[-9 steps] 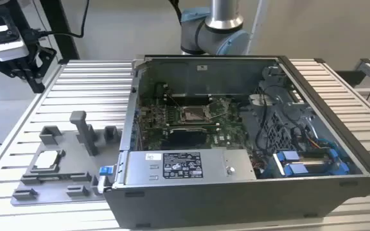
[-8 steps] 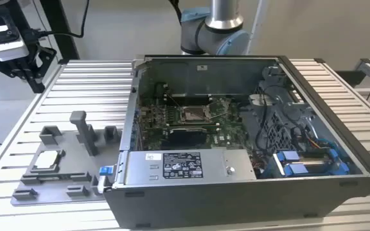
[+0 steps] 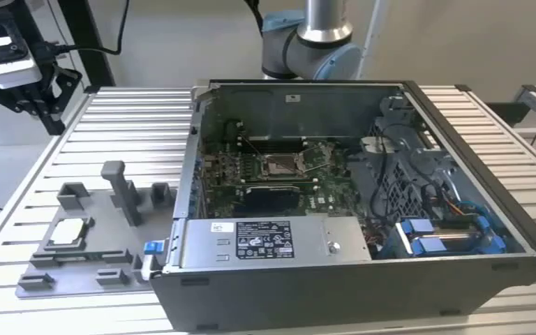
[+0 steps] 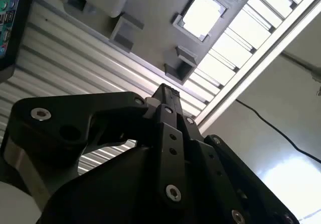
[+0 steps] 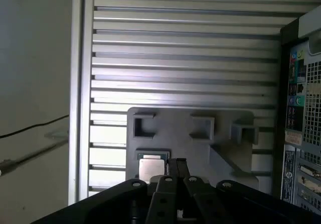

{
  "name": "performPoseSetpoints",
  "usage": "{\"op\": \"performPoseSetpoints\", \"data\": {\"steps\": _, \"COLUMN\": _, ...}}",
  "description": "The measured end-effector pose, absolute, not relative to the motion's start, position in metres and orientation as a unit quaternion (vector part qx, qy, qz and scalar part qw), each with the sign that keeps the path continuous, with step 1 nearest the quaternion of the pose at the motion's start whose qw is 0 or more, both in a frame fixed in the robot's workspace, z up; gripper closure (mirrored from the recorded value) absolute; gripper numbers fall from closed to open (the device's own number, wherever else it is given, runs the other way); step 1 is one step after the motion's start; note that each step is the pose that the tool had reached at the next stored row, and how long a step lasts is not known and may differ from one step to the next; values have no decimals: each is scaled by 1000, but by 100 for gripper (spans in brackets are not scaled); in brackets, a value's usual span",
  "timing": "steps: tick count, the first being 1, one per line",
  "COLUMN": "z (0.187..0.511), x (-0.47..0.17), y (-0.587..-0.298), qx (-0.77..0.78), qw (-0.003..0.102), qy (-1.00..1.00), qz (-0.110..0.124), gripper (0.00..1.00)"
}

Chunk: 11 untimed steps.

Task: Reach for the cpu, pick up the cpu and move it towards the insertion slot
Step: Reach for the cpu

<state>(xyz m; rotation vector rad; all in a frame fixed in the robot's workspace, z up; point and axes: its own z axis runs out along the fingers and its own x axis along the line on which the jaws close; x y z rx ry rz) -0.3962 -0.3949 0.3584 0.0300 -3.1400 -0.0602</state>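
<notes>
The chip (image 3: 68,234) lies flat, pale face up, in a square pocket of a grey plate (image 3: 109,241) on the ribbed metal counter (image 3: 128,132). In the exterior view the plate sits at about 8 o'clock from the open computer case (image 3: 361,293), close against its side. Grey blocks and a taller post stand on the plate around the pocket. Nothing is touching the chip.

The tool (image 3: 49,115) hangs at about 10 o'clock in the exterior view, above the far corner of the counter and well apart from both the plate and the case. In both wrist views its two black fingers meet at the tip, closed with nothing between them (image 4: 165,89) (image 5: 176,162). The second wrist view shows the chip (image 4: 201,15) bright in its pocket beyond the fingertips. In the first wrist view the chip (image 5: 151,168) is just beside the fingertips in the picture, with the plate (image 5: 185,148) behind them.

The socket (image 3: 282,164) is inside the case, near the middle of the green board (image 3: 329,185), with a shiny metal frame around its square centre. From the socket, the chip is at about 8 o'clock and the arm's base (image 3: 310,42) at 12 o'clock, behind the case.
</notes>
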Motion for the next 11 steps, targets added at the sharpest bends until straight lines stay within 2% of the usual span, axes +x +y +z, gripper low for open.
{"op": "performPoseSetpoints", "data": {"steps": 11, "z": 357, "x": -406, "y": -400, "qx": 10, "qw": -1, "qy": -1000, "qz": -19, "gripper": 100}}
